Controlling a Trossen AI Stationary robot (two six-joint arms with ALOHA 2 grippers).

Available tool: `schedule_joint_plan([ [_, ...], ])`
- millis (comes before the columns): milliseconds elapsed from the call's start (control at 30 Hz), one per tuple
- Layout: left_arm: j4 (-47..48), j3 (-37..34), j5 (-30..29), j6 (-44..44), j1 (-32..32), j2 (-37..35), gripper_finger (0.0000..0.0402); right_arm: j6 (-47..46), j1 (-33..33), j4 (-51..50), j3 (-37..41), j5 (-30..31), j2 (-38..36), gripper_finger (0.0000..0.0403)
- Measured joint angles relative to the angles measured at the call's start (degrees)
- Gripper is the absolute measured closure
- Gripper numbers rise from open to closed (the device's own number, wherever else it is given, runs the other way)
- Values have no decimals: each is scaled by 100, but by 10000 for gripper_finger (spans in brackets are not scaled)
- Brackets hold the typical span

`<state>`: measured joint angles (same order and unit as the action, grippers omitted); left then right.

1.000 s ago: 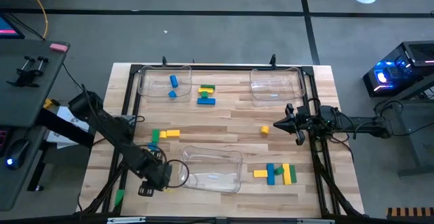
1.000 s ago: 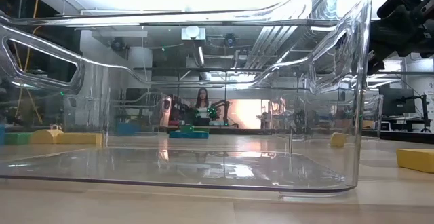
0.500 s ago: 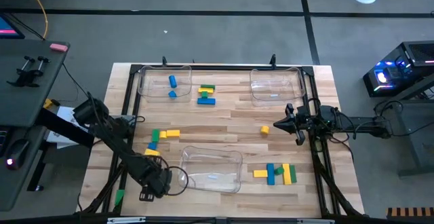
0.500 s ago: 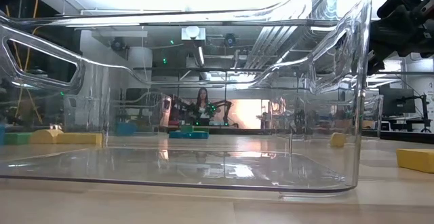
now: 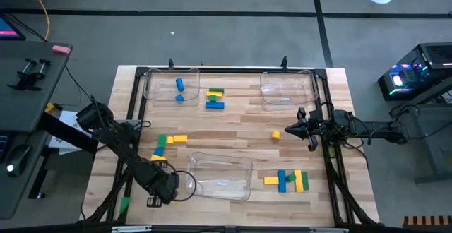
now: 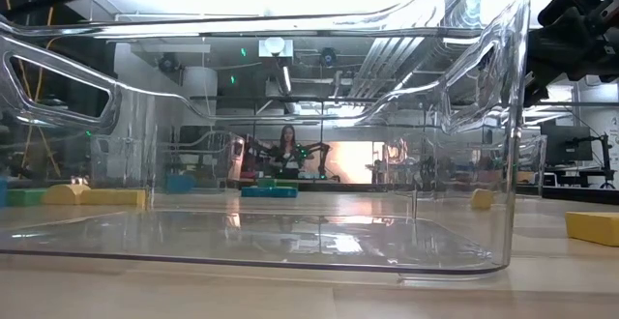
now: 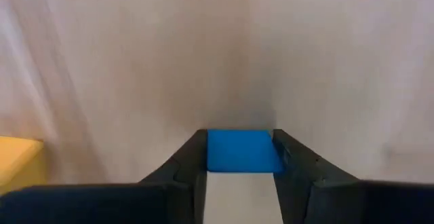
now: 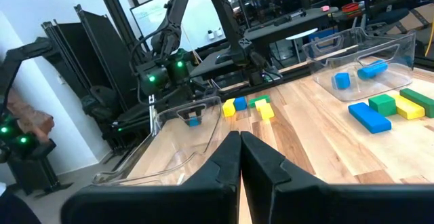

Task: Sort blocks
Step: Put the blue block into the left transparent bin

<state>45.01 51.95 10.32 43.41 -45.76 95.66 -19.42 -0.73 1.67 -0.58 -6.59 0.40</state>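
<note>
The left hand [image 7: 239, 157], wide apart a second ago, has clamped on a blue block [image 7: 243, 151] beside the near clear tray [image 5: 220, 174], ready for sorting.

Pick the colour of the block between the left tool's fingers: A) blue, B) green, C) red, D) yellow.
A: in the left wrist view a blue block sits squarely between the two dark fingers of the left tool; only a yellow piece shows off to the side, outside the grip.
</note>
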Motion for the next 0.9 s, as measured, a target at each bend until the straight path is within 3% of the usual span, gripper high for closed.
schedule_joint_plan([
  [100, 345, 4, 125, -458, 350, -555, 307, -1, 0, 2, 1, -2, 0, 398],
  [233, 928, 31, -340, -885, 1191, -1538, 307, 0, -1, 1, 2, 0, 0, 398],
  [300, 1131, 208, -776, -1138, 1735, -2070, 306, -2, -2, 0, 0, 0, 0, 398],
  [467, 1190, 776, -2489, -2302, 3445, -2945, 288, 0, 0, 2, 0, 0, 0, 398],
  [567, 1072, 938, -2872, -3322, 4743, -2992, 296, 0, -2, 2, 2, 0, 0, 398],
  [733, 704, 937, -2548, -4501, 6823, -2464, 297, 0, -1, 1, 2, 0, 0, 398],
  [900, 601, 926, -2261, -5041, 7993, -1803, 255, -1, -1, 1, 2, 0, 0, 398],
])
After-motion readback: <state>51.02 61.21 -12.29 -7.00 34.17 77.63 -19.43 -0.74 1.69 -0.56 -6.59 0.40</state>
